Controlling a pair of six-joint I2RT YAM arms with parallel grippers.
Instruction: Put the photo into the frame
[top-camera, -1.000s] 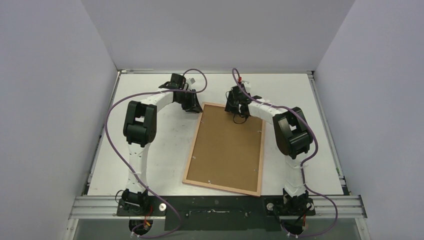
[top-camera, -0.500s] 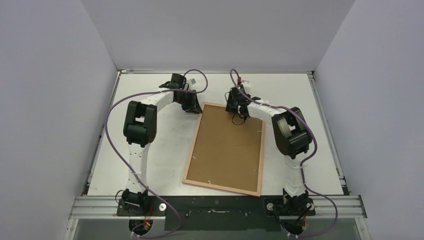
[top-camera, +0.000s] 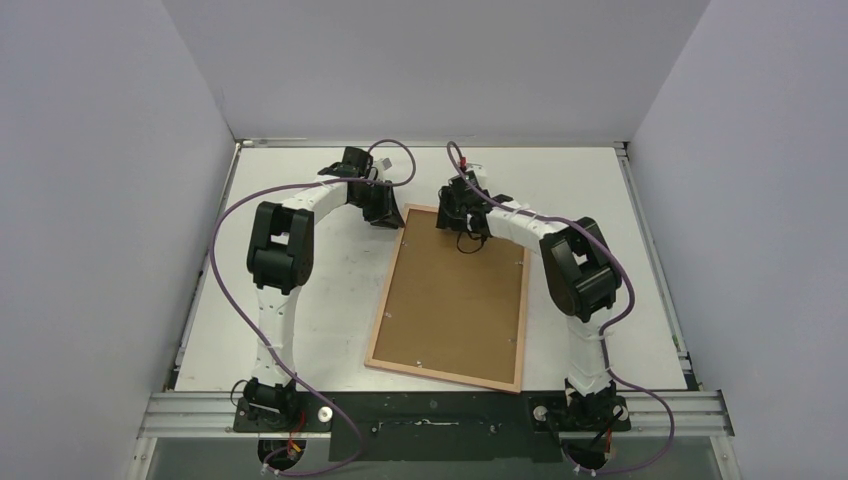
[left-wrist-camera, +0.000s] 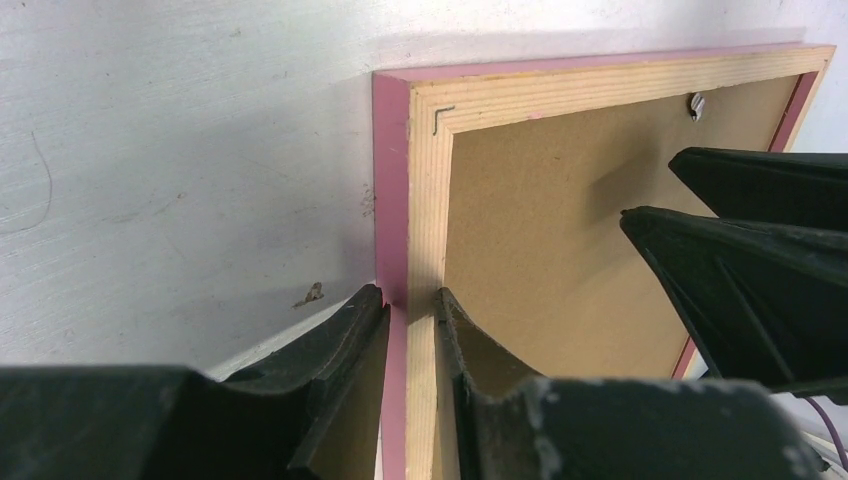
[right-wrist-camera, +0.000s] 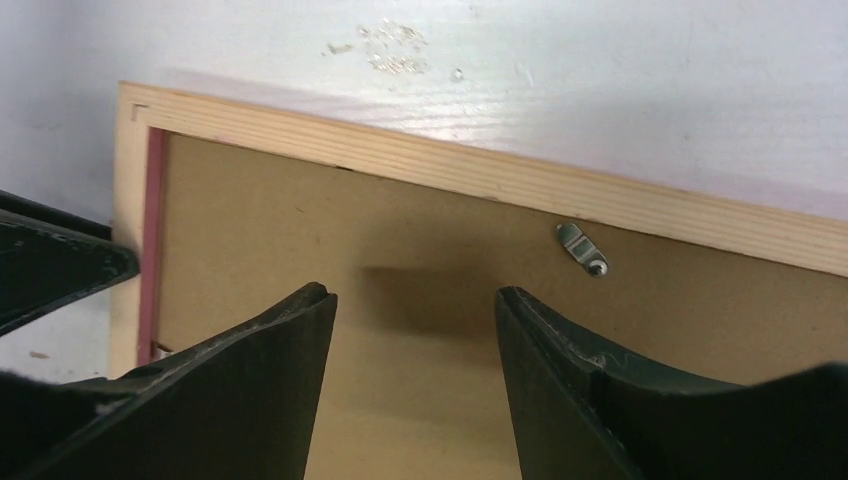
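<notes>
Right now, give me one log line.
left claw: gripping frame edge | right claw: open above backing board | photo: not visible

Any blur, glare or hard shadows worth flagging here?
Top external: evenly lit, sharp, soft shadows only. Left wrist: the frame corner is crisp, near foreground blurred. Right wrist: a dark shadow falls on the backing board; mild sheen on the table.

I have bare table (top-camera: 335, 300) to pass along the left, right and far edges. The frame (top-camera: 443, 377) lies flat across the middle, reaching close to the near edge. Its far left corner is crowded: my left gripper (left-wrist-camera: 408, 300) pinches the rail there, and my right gripper (right-wrist-camera: 410, 300) hangs spread just beside it.
</notes>
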